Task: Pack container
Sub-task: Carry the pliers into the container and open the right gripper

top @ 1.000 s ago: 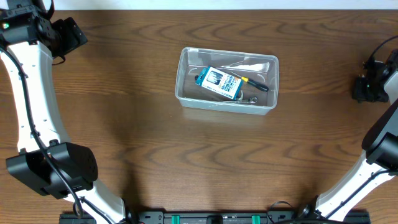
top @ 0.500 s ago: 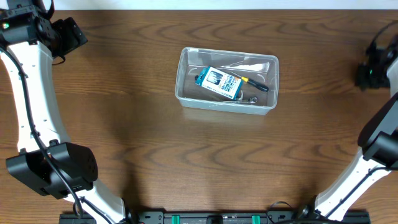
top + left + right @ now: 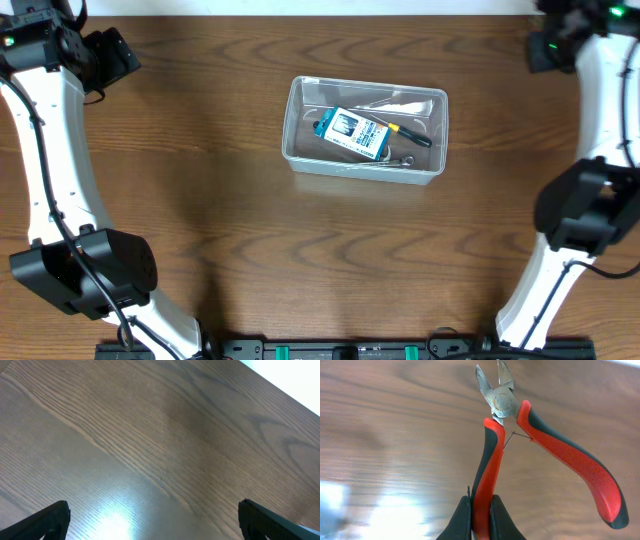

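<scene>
Overhead shows the right arm has swung to the desk's far right corner, fingers pinching one handle of the pliers.

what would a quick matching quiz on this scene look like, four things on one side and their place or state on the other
1. container
2. pliers
3. left gripper
4. blue-labelled packet

A. open, nothing between the fingers
B. clamped by one handle in the right gripper
C. lying inside the container
D. standing in the middle of the table

Pairs: 1-D, 2-B, 3-A, 4-C
</scene>
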Robot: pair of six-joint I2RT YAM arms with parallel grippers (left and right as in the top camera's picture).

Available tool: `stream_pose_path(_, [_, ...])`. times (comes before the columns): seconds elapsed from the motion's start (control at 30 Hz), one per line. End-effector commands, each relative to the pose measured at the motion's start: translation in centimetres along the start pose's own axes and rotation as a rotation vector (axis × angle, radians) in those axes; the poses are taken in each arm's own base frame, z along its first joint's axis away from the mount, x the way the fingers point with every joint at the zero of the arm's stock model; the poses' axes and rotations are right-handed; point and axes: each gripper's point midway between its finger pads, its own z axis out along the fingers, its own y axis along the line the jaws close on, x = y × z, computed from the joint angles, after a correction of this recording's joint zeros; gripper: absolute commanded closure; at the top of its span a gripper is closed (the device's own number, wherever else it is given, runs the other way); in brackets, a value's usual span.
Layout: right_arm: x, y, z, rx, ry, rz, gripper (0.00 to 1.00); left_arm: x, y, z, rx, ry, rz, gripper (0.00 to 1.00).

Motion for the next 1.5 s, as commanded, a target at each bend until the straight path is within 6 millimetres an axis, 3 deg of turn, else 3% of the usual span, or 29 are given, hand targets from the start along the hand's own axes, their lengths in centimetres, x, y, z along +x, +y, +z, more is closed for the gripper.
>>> stream_pose_path(0.0, [-3.2, 5.7, -2.3, -0.049, -0.066, -0.130, 0.99, -0.1, 0.2, 0.1, -0.016, -0.003, 0.002, 0.02])
stream_pose_path(0.13, [-4.2, 12.5, -3.8, -0.108, -0.077, -0.253, 0.99, -0.1, 0.2, 0.1, -0.016, -0.003, 0.002, 0.02])
stream_pose_path(0.3, [-3.2, 19.6, -4.8, -0.159, -0.046, -0.412, 0.99, -0.1, 0.2, 0.1, -0.016, -0.003, 0.002, 0.02])
stream_pose_path(0.43, [-1.7, 24.5, -5.8, -0.207, -0.013, -0.502, 0.99, -0.1, 0.2, 0.1, -0.016, -0.003, 0.002, 0.02])
stream_pose_path(0.53, [-0.2, 26.9, -6.4, -0.236, 0.026, -0.554, 0.99, -0.1, 0.2, 0.1, -0.016, -0.003, 0.002, 0.02])
stream_pose_path(0.73, [2.7, 29.3, -7.1, -0.267, 0.122, -0.576, 0.99, -0.1, 0.2, 0.1, -0.016, -0.003, 0.002, 0.02])
stream_pose_path(0.9, [5.5, 30.1, -6.0, -0.309, 0.216, -0.595, 0.99, -0.1, 0.2, 0.1, -0.016, -0.003, 0.002, 0.02])
stream_pose_path(1.2, [11.4, 30.5, -1.5, -0.338, 0.393, -0.606, 0.99, -0.1, 0.2, 0.1, -0.016, -0.003, 0.002, 0.02])
stream_pose_path(1.47, [15.0, 30.7, 2.3, -0.341, 0.445, -0.609, 0.98, -0.1, 0.2, 0.1, -0.016, -0.003, 0.002, 0.02])
